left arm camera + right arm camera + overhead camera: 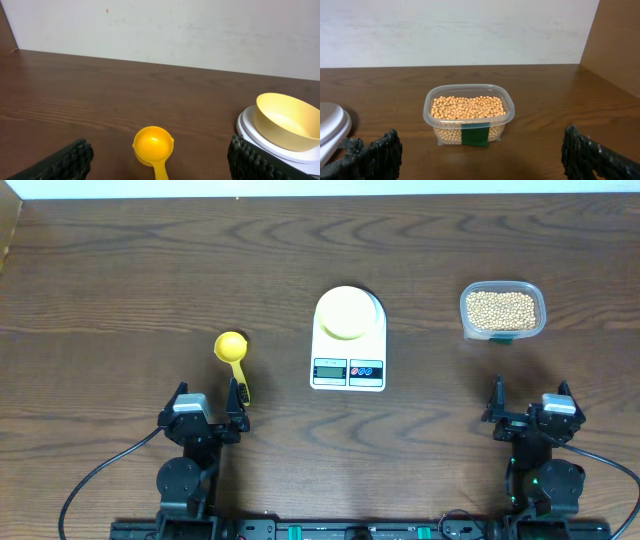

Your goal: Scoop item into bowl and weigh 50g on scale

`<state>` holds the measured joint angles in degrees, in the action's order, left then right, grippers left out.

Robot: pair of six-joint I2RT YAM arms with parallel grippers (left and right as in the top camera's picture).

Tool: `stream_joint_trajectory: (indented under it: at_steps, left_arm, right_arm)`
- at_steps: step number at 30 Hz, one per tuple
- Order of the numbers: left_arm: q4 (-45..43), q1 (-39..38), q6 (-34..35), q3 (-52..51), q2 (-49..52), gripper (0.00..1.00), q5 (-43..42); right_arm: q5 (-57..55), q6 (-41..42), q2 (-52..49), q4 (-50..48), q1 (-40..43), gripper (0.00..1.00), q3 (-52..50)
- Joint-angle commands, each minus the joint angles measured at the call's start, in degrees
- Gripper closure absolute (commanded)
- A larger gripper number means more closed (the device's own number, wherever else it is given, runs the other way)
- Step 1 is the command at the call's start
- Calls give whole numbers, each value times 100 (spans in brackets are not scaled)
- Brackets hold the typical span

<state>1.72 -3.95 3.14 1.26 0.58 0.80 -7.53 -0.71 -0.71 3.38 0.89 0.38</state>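
Observation:
The pale-yellow bowl sits empty on the white scale at the table's middle; it also shows in the left wrist view. Tan beans fill a clear plastic container at the right, also seen in the right wrist view. A yellow scoop lies left of the scale, handle toward my left gripper, which is open and empty just short of it. The scoop's cup lies between the left fingers' line of sight. My right gripper is open and empty, well short of the container.
The scale's edge shows at the left of the right wrist view. A green tape strip marks the container's front. A wall runs along the table's far edge, and a wooden panel stands at the far right.

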Motion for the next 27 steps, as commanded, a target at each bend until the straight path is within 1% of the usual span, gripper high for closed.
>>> stream_joint_trajectory:
  at_steps: [1, 19, 27]
  left_arm:
    - [234, 2, -28, -103, -35, 12, 122]
    - [236, 2, 68, -98, -35, 12, 118]
    - [492, 2, 166, 63, -35, 12, 120]
  right_arm:
    - [-92, -39, 37, 11, -46, 1, -4]
    - [-92, -39, 37, 11, -46, 1, -4]
    - [-92, -42, 37, 13, -46, 1, -4]
